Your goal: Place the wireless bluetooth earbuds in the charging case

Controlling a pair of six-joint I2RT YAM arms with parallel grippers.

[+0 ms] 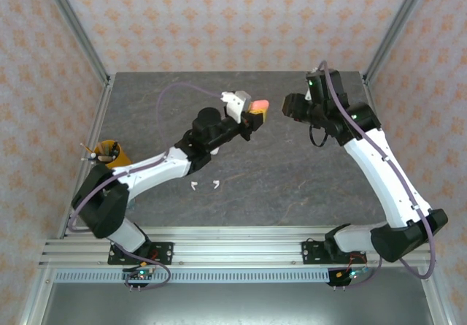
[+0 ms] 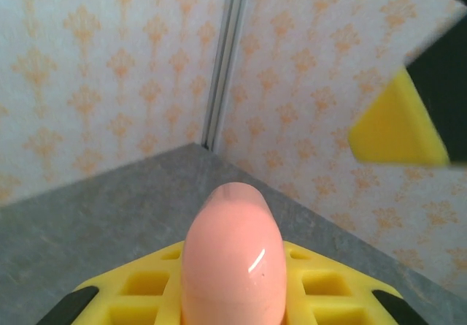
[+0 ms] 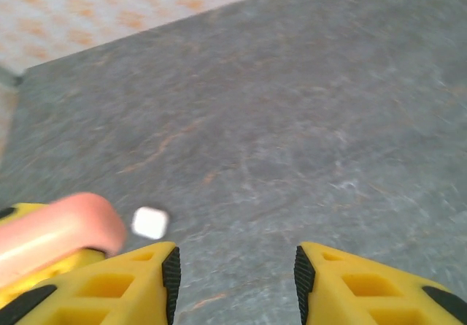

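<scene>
Progress looks early, since no earbud is in place yet as far as these views tell. The left gripper (image 1: 250,115) is held out over the middle of the grey stone-patterned table (image 1: 292,186), its yellow fingers (image 2: 328,296) closed narrow on a glossy coral-pink rounded charging case (image 2: 233,259), which stands up between them well above the surface. From the left wrist view the case reads as one smooth shell; whether its lid is open I cannot tell. The right gripper (image 3: 233,281) faces it from just beside, its own yellow fingers (image 3: 131,285) standing apart with nothing between them, and the pink case sits at the left edge of its wrist view, outside the gap. Two tiny white stemmed earbuds (image 1: 195,186) lie loose on the table near the arm bases, side by side and well apart from the lifted case. My judgement: the case is in hand and presented, and nearly everything is left, namely opening the lid, fetching each earbud from the table and seating it in its socket
</scene>
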